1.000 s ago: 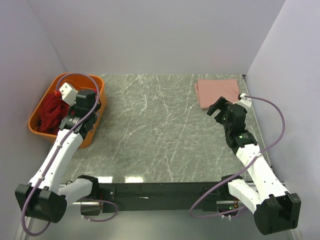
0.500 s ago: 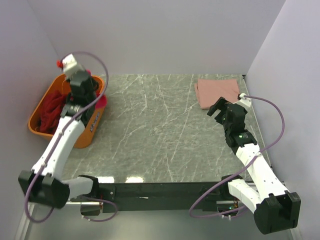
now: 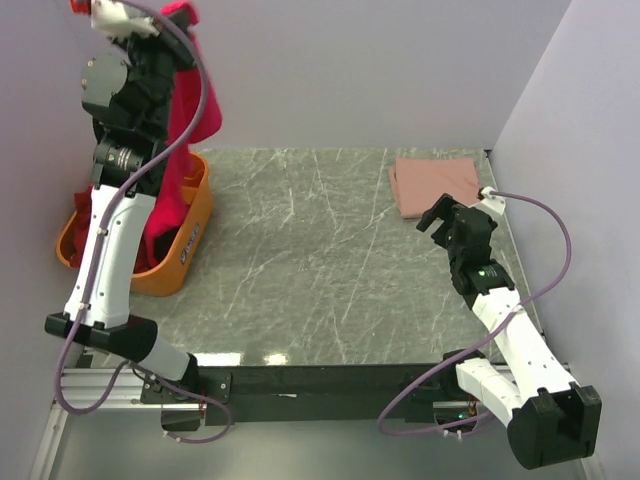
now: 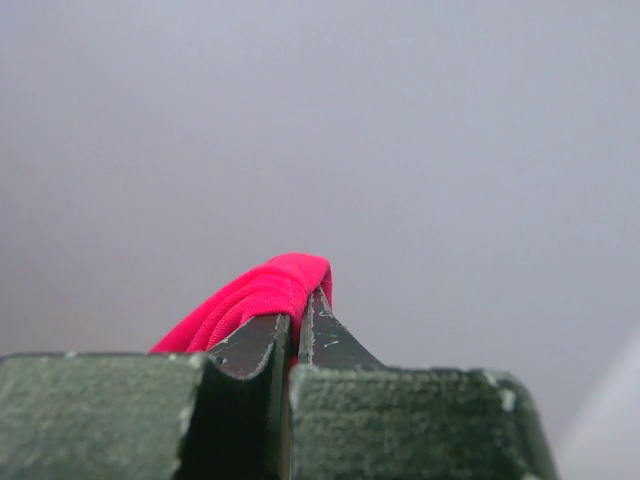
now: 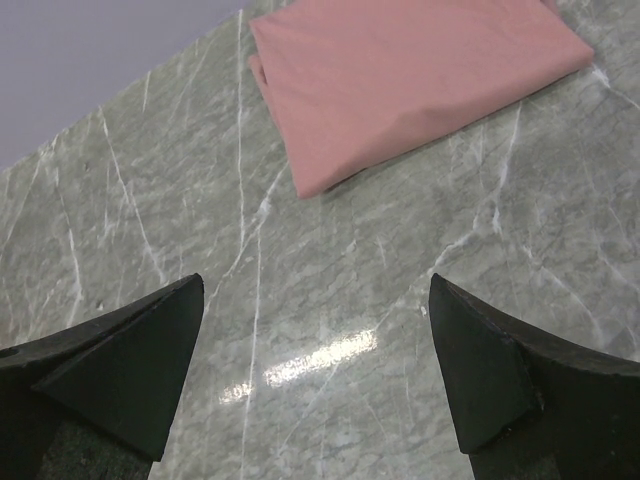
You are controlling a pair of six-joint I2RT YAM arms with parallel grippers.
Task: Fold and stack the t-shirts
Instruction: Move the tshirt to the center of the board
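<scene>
My left gripper (image 3: 175, 12) is raised high over the orange tub (image 3: 190, 225), shut on the bright crimson-pink t-shirt (image 3: 180, 130), which hangs down from it into the tub. In the left wrist view the cloth (image 4: 265, 295) is pinched between the closed jaws of the left gripper (image 4: 300, 300). A pale salmon-pink t-shirt (image 3: 433, 183) lies folded at the table's far right, and also shows in the right wrist view (image 5: 400, 70). My right gripper (image 3: 433, 222) is open and empty just in front of it, its tips (image 5: 315, 295) above bare table.
The orange tub stands at the table's left edge, partly hidden by my left arm. Grey walls close in the left, back and right sides. The marble table (image 3: 320, 260) stretches between the tub and the folded shirt.
My left gripper has risen from inside the tub to high above it, pulling the crimson-pink shirt up out of the tub. The right arm has not moved.
</scene>
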